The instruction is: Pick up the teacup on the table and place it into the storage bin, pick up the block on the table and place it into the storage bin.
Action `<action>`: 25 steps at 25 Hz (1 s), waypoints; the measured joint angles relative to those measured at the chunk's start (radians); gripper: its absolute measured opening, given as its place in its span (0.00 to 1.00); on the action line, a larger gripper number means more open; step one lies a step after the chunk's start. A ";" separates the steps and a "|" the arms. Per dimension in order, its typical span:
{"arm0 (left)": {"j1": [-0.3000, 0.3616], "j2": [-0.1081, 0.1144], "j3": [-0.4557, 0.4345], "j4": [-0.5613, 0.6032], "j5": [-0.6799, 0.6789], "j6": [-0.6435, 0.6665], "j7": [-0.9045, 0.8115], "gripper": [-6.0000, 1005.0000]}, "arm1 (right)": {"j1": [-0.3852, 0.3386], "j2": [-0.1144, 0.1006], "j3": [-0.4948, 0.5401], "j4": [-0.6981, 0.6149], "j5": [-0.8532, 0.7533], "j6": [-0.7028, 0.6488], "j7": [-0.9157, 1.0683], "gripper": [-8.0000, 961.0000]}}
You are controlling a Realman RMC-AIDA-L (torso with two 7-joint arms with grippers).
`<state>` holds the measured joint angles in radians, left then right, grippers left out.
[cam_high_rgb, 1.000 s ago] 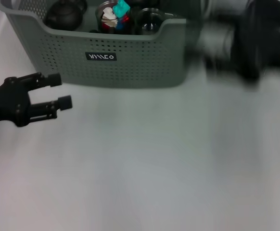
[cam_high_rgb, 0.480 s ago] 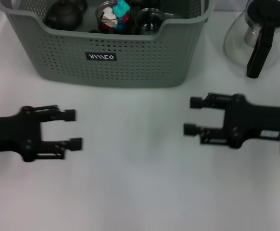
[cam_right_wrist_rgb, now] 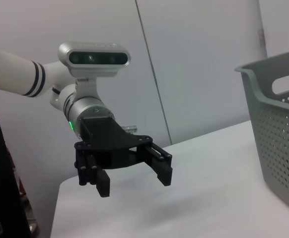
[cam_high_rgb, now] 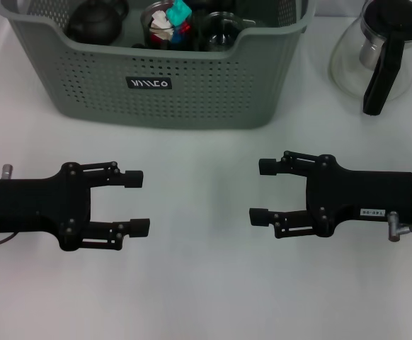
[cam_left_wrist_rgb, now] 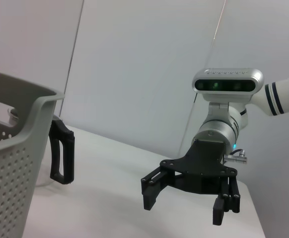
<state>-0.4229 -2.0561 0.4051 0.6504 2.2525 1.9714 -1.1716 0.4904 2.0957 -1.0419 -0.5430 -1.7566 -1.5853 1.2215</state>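
The grey-green storage bin (cam_high_rgb: 192, 92) stands at the back of the table, and its wall also shows in the left wrist view (cam_left_wrist_rgb: 10, 163) and the right wrist view (cam_right_wrist_rgb: 278, 134). Inside it a glass teacup (cam_high_rgb: 224, 32) sits beside a second glass cup holding a teal block (cam_high_rgb: 179, 10) and other coloured pieces. My left gripper (cam_high_rgb: 136, 202) hovers open and empty over the bare table in front of the bin. My right gripper (cam_high_rgb: 262, 191) faces it, open and empty. Each wrist view shows the opposite arm's gripper: the right one (cam_left_wrist_rgb: 186, 207) and the left one (cam_right_wrist_rgb: 134, 182).
A dark round teapot (cam_high_rgb: 93, 21) lies in the bin's left corner. A glass teapot with a black handle (cam_high_rgb: 379, 53) stands to the right of the bin, and its handle (cam_left_wrist_rgb: 62, 156) shows beside the bin wall. White table stretches between and in front of the grippers.
Both arms have swung in toward the middle of the table. The left gripper moved right and nearer the front edge. The right gripper shifted slightly left and nearer. Both stay open.
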 joint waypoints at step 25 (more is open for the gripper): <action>-0.011 0.004 0.008 0.000 0.004 -0.027 -0.064 0.79 | -0.013 0.005 0.007 0.014 0.002 -0.035 -0.199 0.96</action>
<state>-0.4341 -2.0524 0.4129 0.6506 2.2561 1.9441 -1.2359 0.4771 2.1003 -1.0351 -0.5292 -1.7541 -1.6208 1.0227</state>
